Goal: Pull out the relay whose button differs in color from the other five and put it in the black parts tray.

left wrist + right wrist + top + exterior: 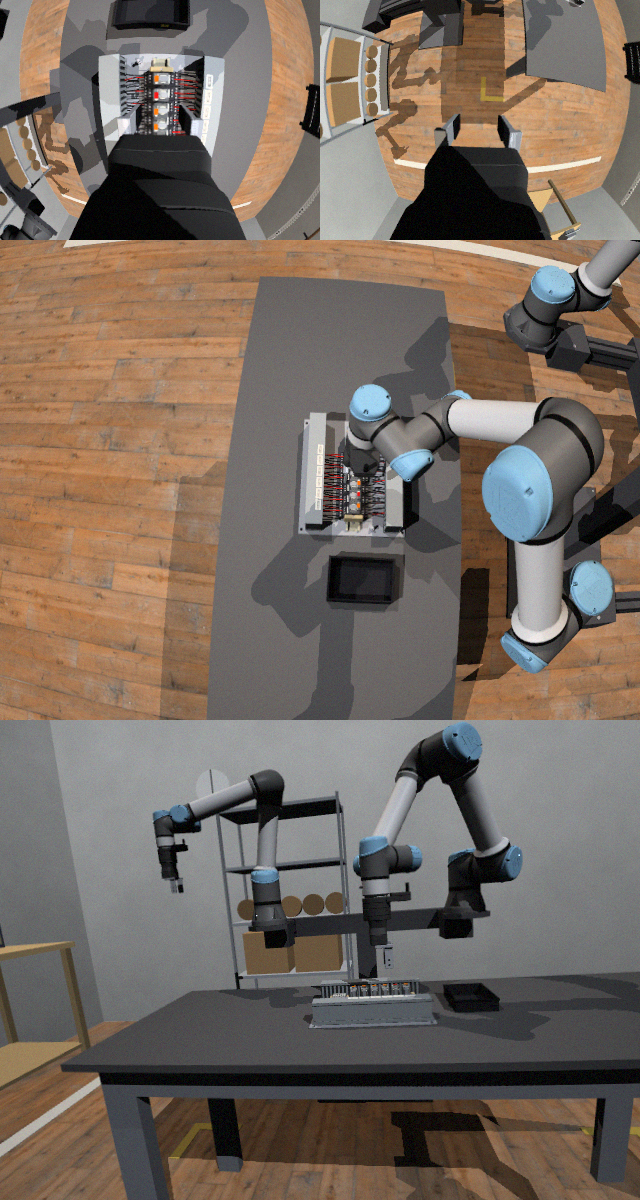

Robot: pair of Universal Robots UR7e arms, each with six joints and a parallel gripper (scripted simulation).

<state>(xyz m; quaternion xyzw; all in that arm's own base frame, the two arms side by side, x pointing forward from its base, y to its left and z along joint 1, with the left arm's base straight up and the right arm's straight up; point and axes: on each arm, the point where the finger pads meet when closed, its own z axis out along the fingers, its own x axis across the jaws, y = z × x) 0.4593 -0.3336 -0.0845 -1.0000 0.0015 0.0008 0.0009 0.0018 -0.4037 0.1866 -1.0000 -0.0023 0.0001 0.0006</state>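
The relay with the red button (pixel 358 494) (pixel 395 987) (pixel 161 95) sits in the row on the relay panel (pixel 372 1013) (pixel 107 90), second from the tray end. The other visible buttons are orange. All relays look upright and level. The panel lies flat on the table. My left gripper (pixel 383 966) (pixel 160 112) is open and empty above the panel, its fingers on either side of the relay row, beyond the red-button relay. In the top view its fingers are hidden by the wrist. My right gripper (pixel 177 886) (pixel 479 122) is open and empty, high and away from the table.
The black parts tray (pixel 361 600) (pixel 473 1008) stands beside the panel's end and looks empty. Raised grey ducts (pixel 316 472) (pixel 394 503) flank the relays, with red and dark wires between. A beige end block (pixel 354 521) (pixel 161 65) closes the row on the tray side.
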